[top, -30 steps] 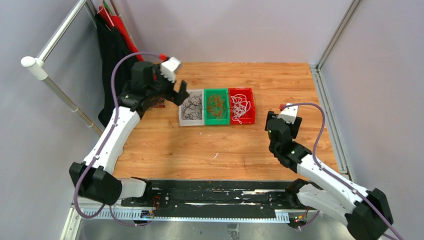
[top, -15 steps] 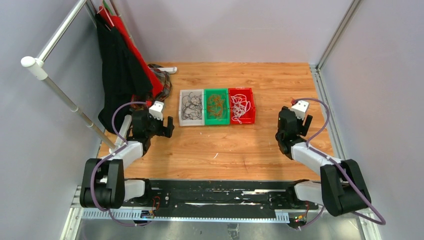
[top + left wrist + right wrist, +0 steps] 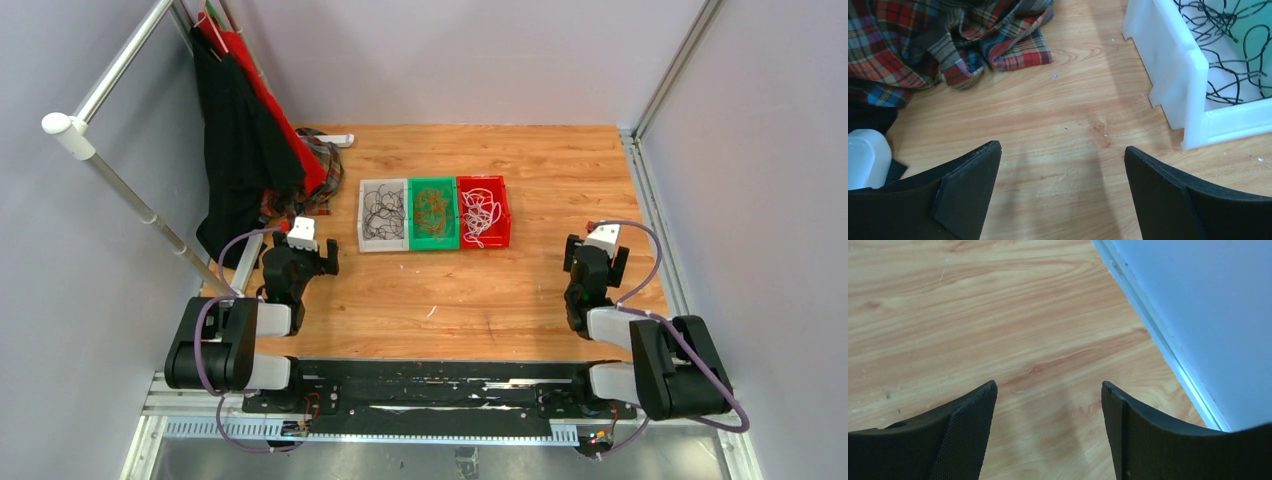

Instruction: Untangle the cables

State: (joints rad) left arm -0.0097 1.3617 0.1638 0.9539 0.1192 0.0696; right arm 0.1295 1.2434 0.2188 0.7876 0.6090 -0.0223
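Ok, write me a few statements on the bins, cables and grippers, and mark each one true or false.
1. The black cables lie in the white bin. True.
2. The left gripper holds a cable. False: it is open and empty above the table.
3. The green bin stands between the white bin and the red bin. True.
4. The white cables lie in the green bin. False: they lie in the red bin; the green bin holds the orange cables.
5. The right gripper is open. True.

White bin [image 3: 1175, 67] and black cables [image 3: 1220, 22] run past the view's edge.
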